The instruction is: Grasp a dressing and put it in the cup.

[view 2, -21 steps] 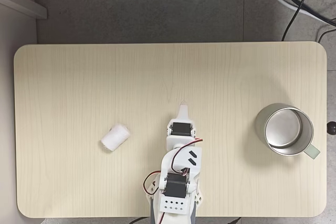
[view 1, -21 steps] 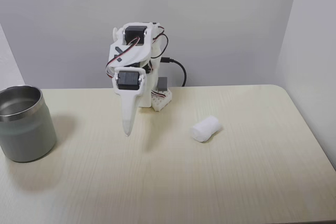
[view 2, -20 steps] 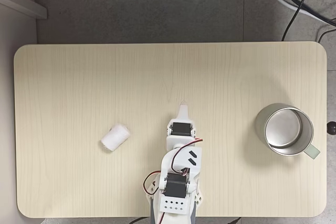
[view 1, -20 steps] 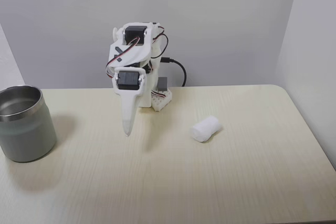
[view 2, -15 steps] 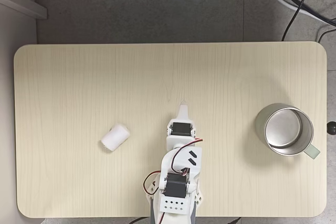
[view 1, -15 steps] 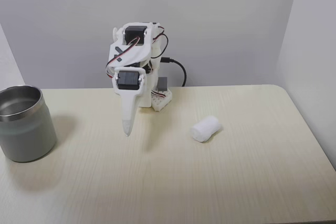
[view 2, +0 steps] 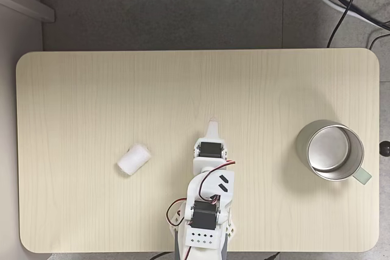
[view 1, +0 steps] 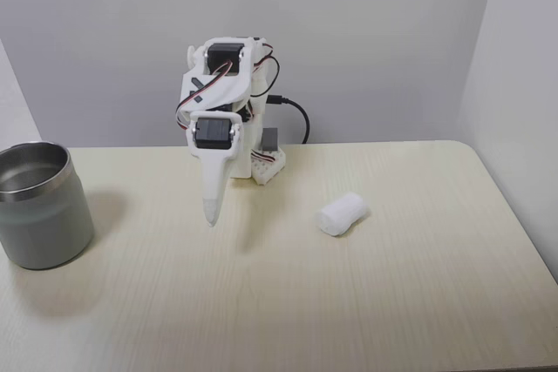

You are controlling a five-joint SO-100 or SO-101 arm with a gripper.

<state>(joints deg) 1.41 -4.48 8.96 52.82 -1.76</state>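
My claw [view 1: 210, 215] hangs tip-down over bare table [view 1: 288, 302], its two fingers pressed together into one point, holding nothing. The dressing [view 1: 341, 213] lies on its side well off to the right in the front fixed view; the cup [view 1: 39, 205] stands at the far left edge. The roll is soft and round: if I come down off-centre or narrow, I judge it rolls away. The cup is far, so a weak pinch may drop it.

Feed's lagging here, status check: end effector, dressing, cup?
End effector shut, empty, above table centre. Dressing lies free on the table, apart from the arm. Cup upright at far edge, empty. Nothing but the arm between them.
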